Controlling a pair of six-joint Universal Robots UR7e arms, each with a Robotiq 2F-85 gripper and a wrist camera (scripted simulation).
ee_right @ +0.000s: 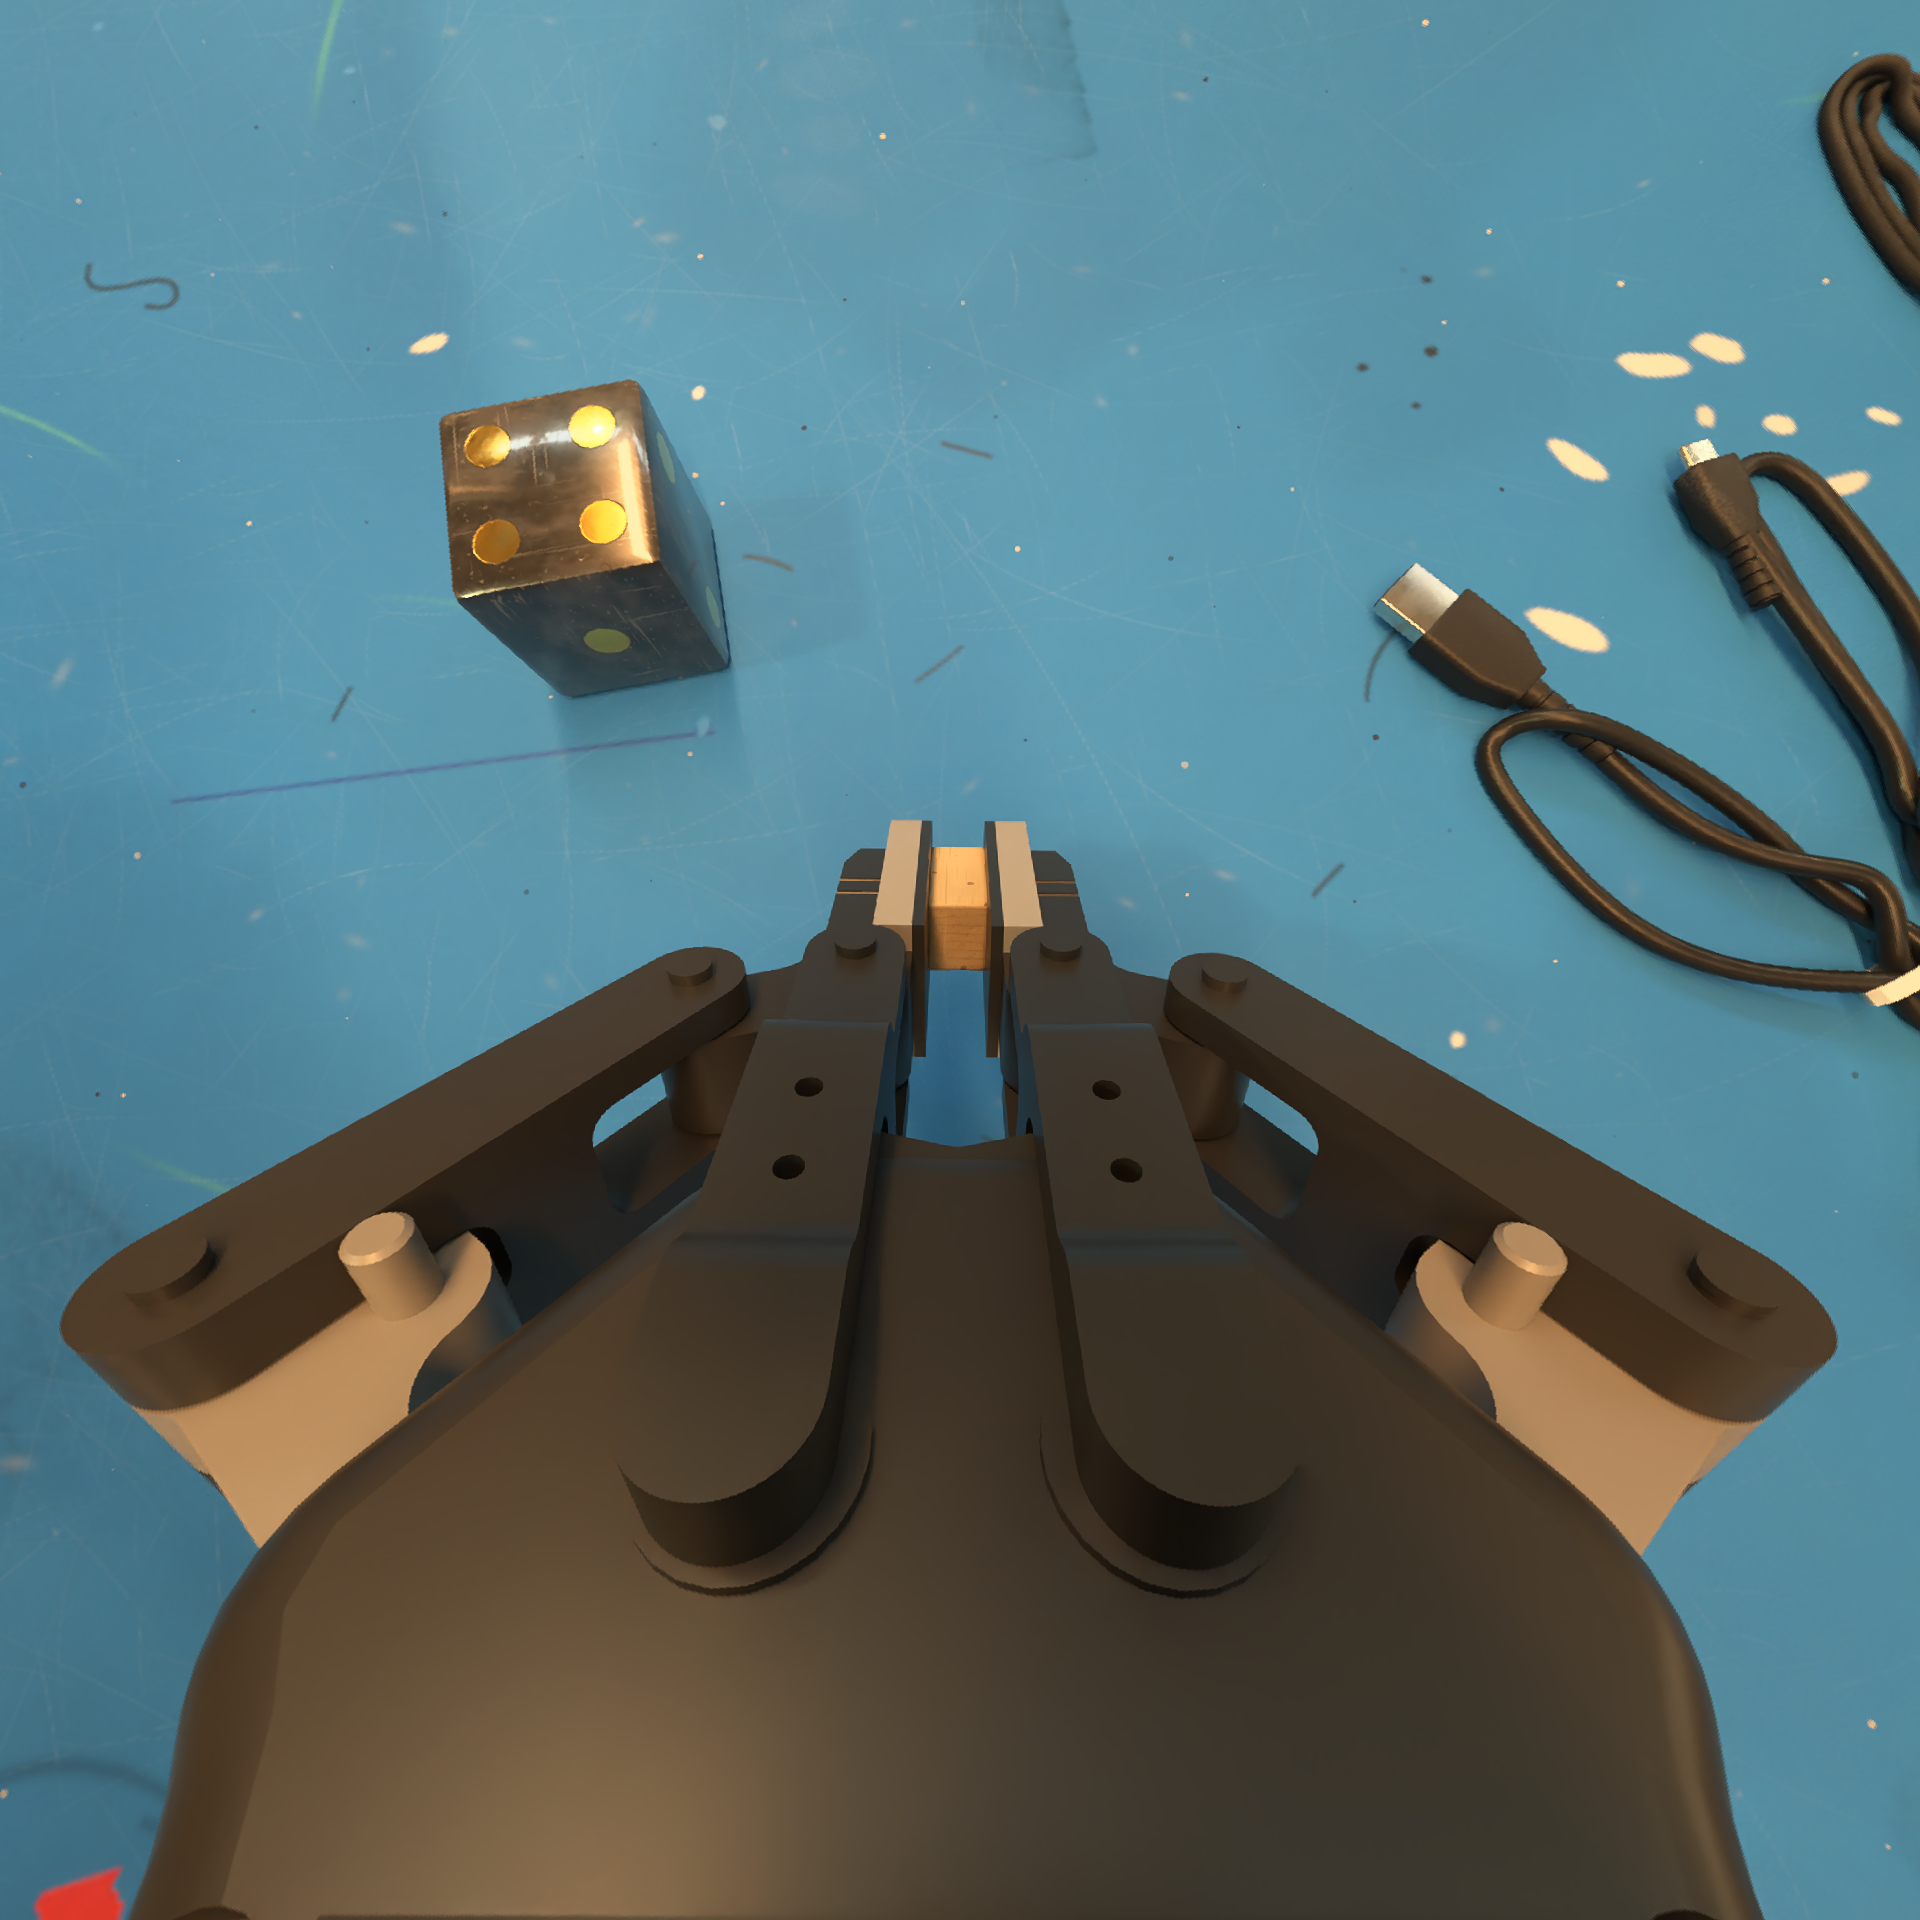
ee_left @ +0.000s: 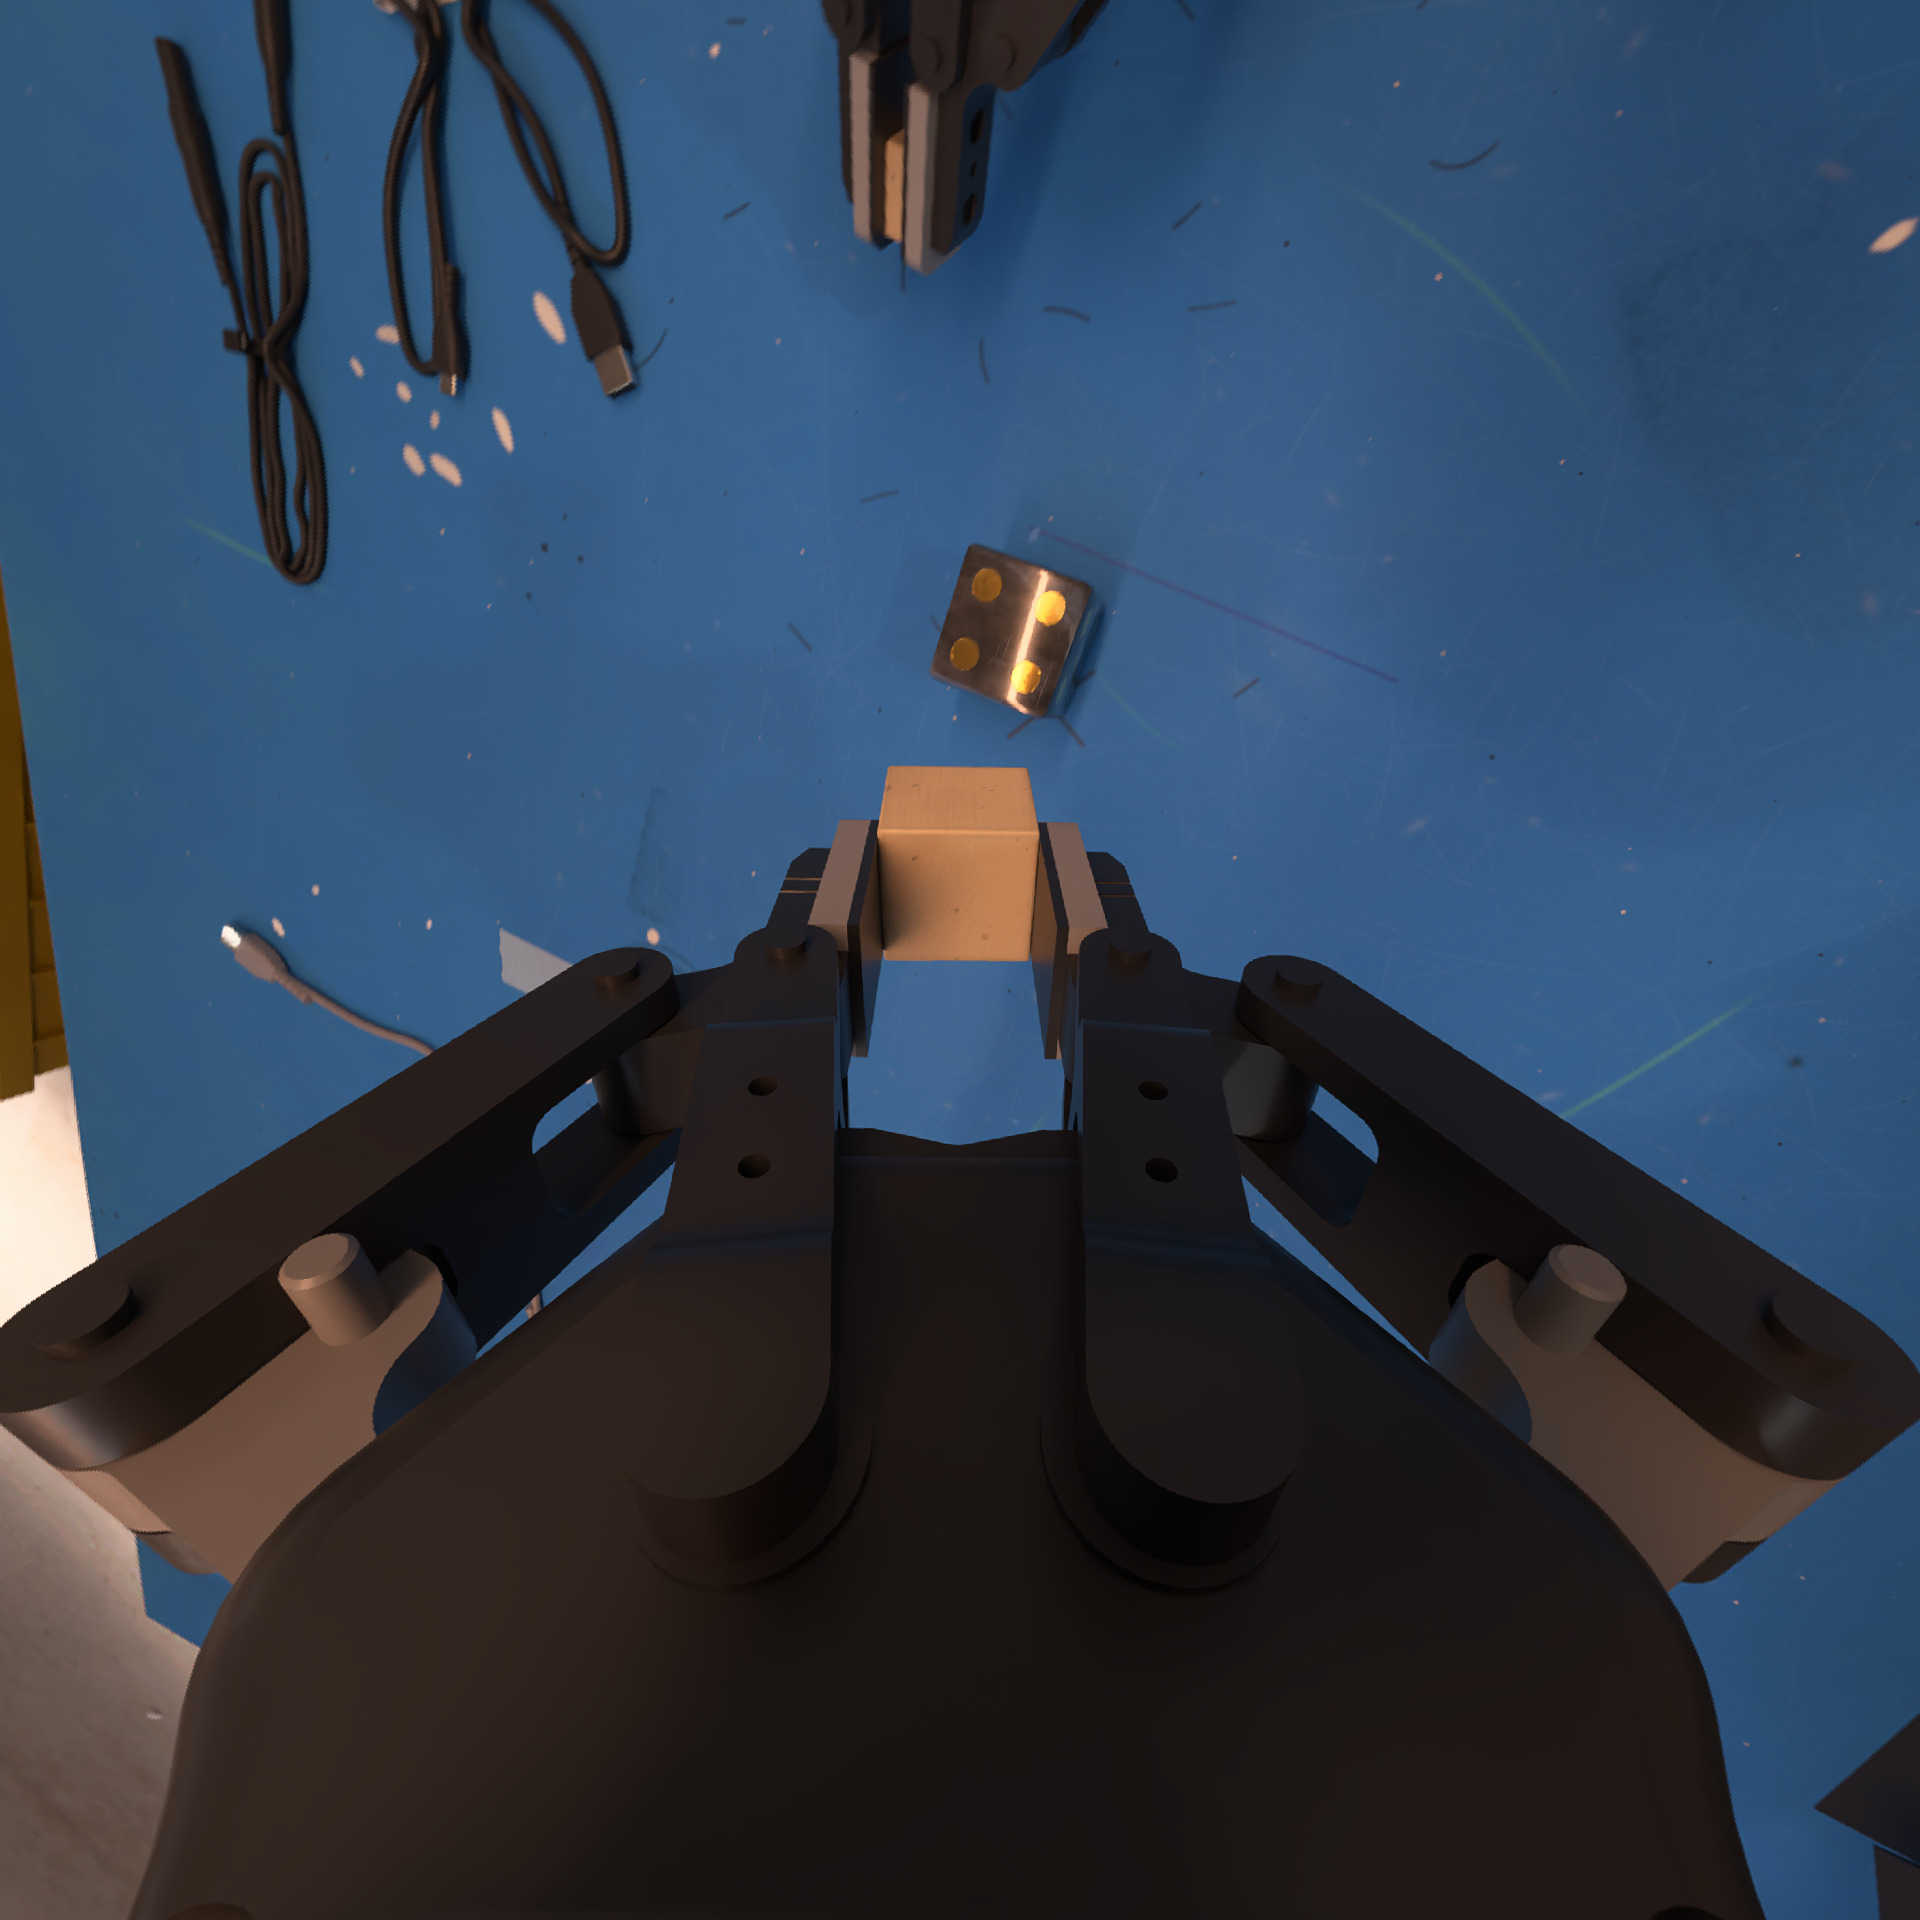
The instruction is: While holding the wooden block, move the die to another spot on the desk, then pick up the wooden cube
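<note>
My left gripper [ee_left: 958, 883] is shut on a light wooden cube [ee_left: 958, 868] and holds it above the blue desk. A dark die with gold pips [ee_left: 1010, 630] lies on the desk just beyond the cube, apart from it. My right gripper [ee_right: 958, 894] is shut on a narrow wooden block [ee_right: 958, 906]. The die [ee_right: 577, 530] sits ahead and to the left of it, untouched. The right gripper also shows far off in the left wrist view [ee_left: 906, 197], with the block [ee_left: 894, 187] between its fingers.
Black cables with USB plugs lie at the far left in the left wrist view [ee_left: 499, 197] and at the right in the right wrist view [ee_right: 1662, 748]. A grey cable end [ee_left: 260, 956] lies at the left. The desk's left edge [ee_left: 62, 1039] is close.
</note>
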